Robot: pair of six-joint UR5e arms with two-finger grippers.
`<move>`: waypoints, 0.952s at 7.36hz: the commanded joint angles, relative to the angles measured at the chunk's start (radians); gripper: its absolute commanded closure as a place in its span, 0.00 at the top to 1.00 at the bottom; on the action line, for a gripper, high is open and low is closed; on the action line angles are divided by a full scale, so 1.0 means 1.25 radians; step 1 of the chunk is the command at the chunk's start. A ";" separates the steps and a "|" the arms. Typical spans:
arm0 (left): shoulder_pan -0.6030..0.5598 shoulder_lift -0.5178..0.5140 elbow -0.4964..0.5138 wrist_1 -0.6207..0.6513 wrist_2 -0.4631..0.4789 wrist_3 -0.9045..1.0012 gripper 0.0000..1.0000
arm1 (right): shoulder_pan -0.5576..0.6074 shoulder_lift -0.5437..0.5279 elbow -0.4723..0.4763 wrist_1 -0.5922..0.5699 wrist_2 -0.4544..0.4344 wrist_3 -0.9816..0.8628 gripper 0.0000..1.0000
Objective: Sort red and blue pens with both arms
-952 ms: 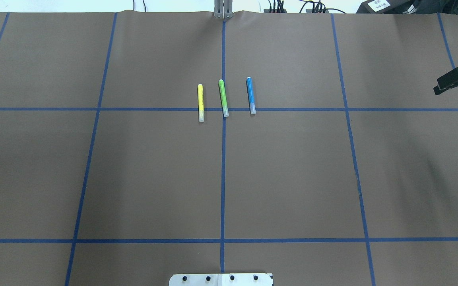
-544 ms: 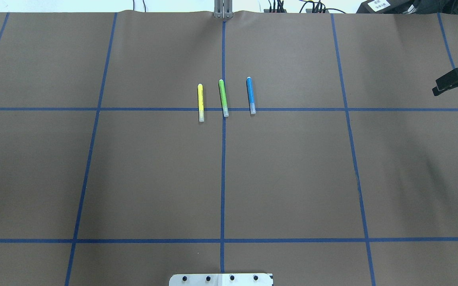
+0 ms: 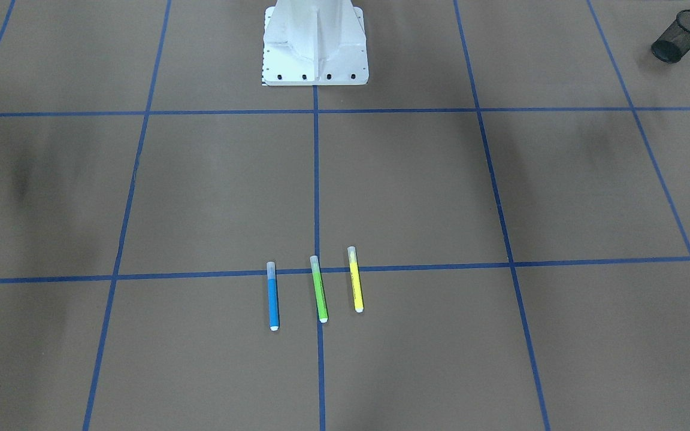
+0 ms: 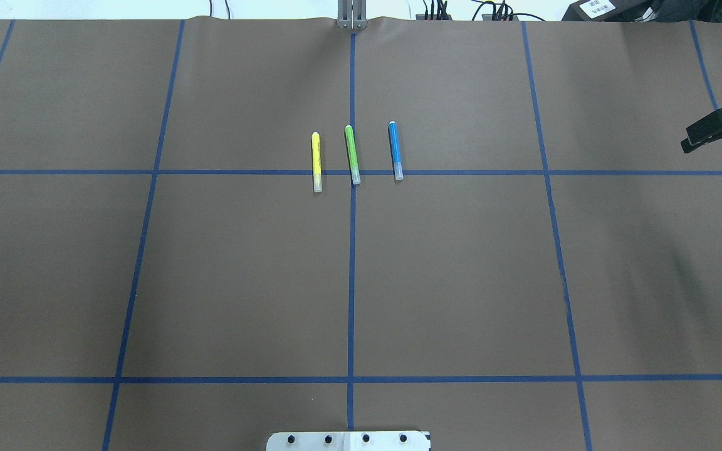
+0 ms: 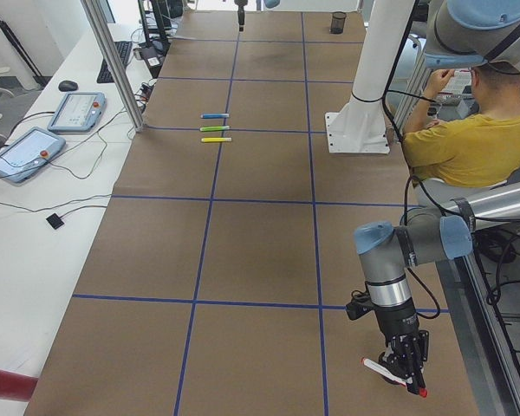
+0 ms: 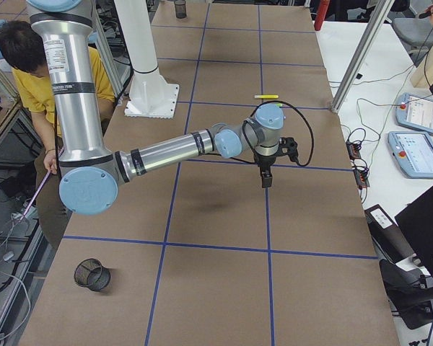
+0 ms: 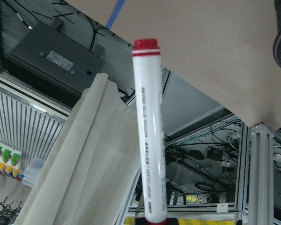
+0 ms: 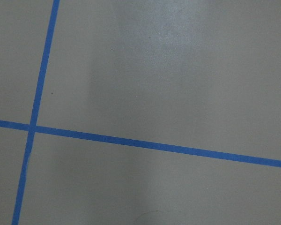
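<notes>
White-barrelled red pen [image 7: 150,136], red-banded end; blue pen [image 4: 395,150], greyish cap

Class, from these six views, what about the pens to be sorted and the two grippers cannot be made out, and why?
- blue pen: hidden in exterior right view, behind the right arm.
- red pen: lower end cut off by the left wrist view's bottom edge; print unreadable.
- left gripper: shows only in exterior left, holding the red pen.
- right gripper: small and dark at the overhead view's edge; open or shut unclear.
</notes>
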 commanded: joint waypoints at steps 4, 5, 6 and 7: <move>0.002 0.017 0.013 0.026 -0.162 0.001 0.00 | -0.001 -0.001 -0.001 0.000 0.000 0.000 1.00; 0.002 0.018 0.020 0.026 -0.185 0.001 0.00 | -0.001 -0.005 -0.001 0.000 0.000 0.000 1.00; 0.002 0.020 0.033 0.027 -0.213 0.001 0.00 | -0.001 -0.006 -0.001 0.000 -0.001 0.000 1.00; 0.002 0.020 0.048 0.027 -0.216 0.001 0.00 | -0.001 -0.006 -0.001 0.000 -0.001 0.000 1.00</move>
